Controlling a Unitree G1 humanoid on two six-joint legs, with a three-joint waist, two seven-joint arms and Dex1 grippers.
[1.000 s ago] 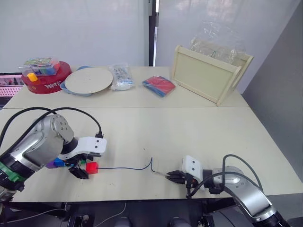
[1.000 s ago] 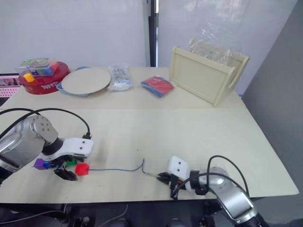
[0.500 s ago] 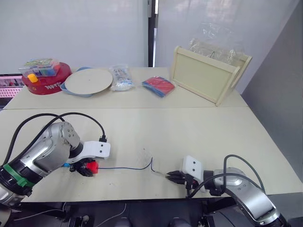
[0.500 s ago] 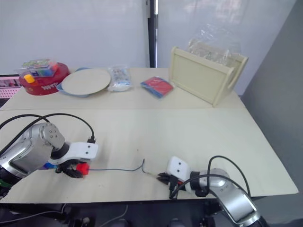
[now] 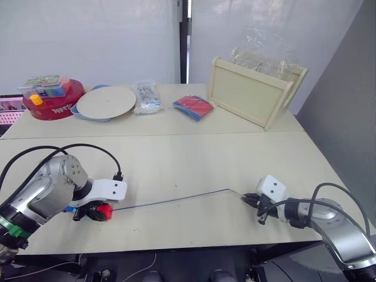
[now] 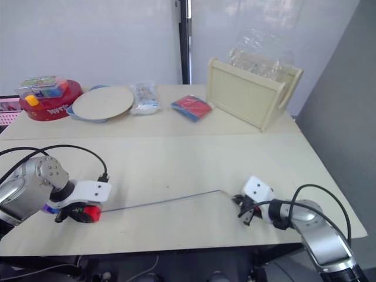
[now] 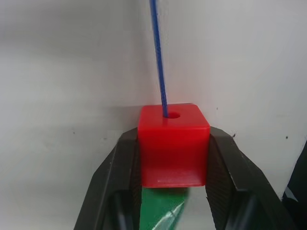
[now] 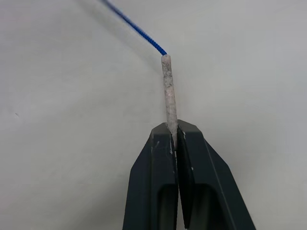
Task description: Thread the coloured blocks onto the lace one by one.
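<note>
The dark-blue lace (image 5: 170, 201) runs taut across the front of the table between my two grippers. My left gripper (image 5: 94, 212) is shut on a red block (image 7: 173, 143) at the front left; the lace enters the hole in its face. Behind the red block sits a green block (image 7: 160, 207), and blue and purple blocks (image 6: 49, 208) show beside it. At the front right, my right gripper (image 5: 251, 201) is shut on the lace's pale stiff tip (image 8: 168, 88), which sticks out past the fingertips.
On the far table stand a red tin (image 5: 51, 103) with a box of coloured pieces, a round plate (image 5: 106, 101), a clear bag (image 5: 145, 97), a red-and-blue packet (image 5: 193, 107) and a wooden tray (image 5: 254, 94) on its side. Black cables loop over my left arm.
My right gripper has pulled the lace tip to the right, and the slack bend in the lace is now drawn straight. My left gripper has closed on the red block.
</note>
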